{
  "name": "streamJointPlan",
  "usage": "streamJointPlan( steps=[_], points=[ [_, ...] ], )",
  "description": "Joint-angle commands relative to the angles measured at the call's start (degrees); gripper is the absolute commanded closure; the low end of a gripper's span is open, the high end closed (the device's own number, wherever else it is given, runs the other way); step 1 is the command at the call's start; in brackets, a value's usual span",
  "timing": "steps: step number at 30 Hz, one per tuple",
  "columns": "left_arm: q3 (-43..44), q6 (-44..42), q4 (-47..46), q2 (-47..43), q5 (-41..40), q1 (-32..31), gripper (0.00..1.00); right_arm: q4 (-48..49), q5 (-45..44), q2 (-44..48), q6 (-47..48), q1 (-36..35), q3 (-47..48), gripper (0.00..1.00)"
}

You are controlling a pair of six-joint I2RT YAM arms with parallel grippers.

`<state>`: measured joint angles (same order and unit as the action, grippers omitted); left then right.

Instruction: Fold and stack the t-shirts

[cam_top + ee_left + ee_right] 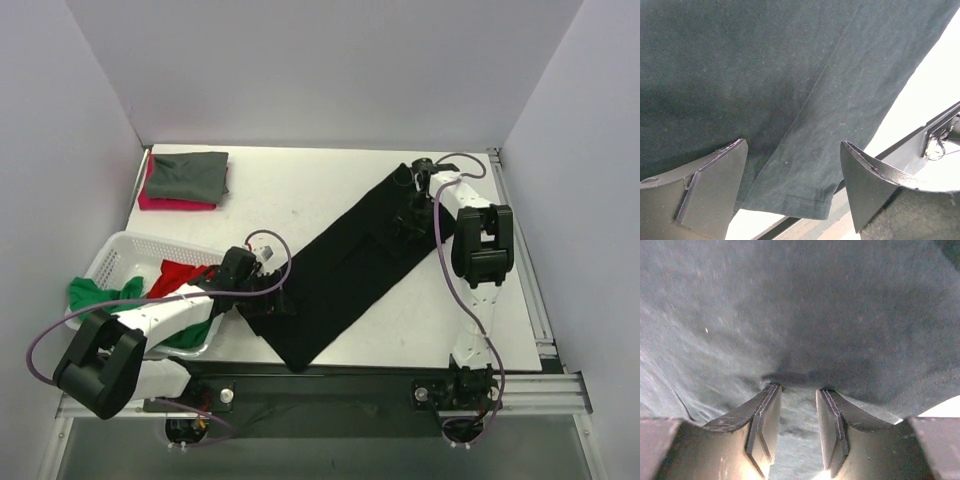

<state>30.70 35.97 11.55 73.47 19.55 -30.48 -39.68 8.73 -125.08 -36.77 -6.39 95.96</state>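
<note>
The black t-shirt (340, 275) lies flat on the table (300, 190) as 1 long, narrow band, running from its 7 o'clock end near the front edge to its 1 o'clock end. In the left wrist view the black t-shirt (790, 75) shows matte cloth, a straight seam and a stitched hem. The left gripper (264, 293) (793, 145) hovers over the 7 o'clock end, jaws spread wide, holding nothing. The right gripper (412, 215) (798, 388) is part open over puckered cloth at the 1 o'clock end. At 11 o'clock a folded grey-green t-shirt (190, 173) rests on a pink-red t-shirt (165, 203). At 8 o'clock, the basket (125, 250) holds a red t-shirt (180, 275) and a green t-shirt (95, 292).
</note>
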Motion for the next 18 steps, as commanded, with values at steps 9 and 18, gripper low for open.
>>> streamJointPlan(
  steps=[9,18],
  points=[
    [1.99,6.92,1.72,2.73,-1.27,-6.08,0.13,-7.86,-4.07,-10.09,-2.69,-0.64,18.63,0.67],
    [8.23,15.0,3.56,7.03,-5.84,-12.32,0.13,-11.03,-4.86,-15.9,-2.6,-0.64,29.8,0.66]
  ],
)
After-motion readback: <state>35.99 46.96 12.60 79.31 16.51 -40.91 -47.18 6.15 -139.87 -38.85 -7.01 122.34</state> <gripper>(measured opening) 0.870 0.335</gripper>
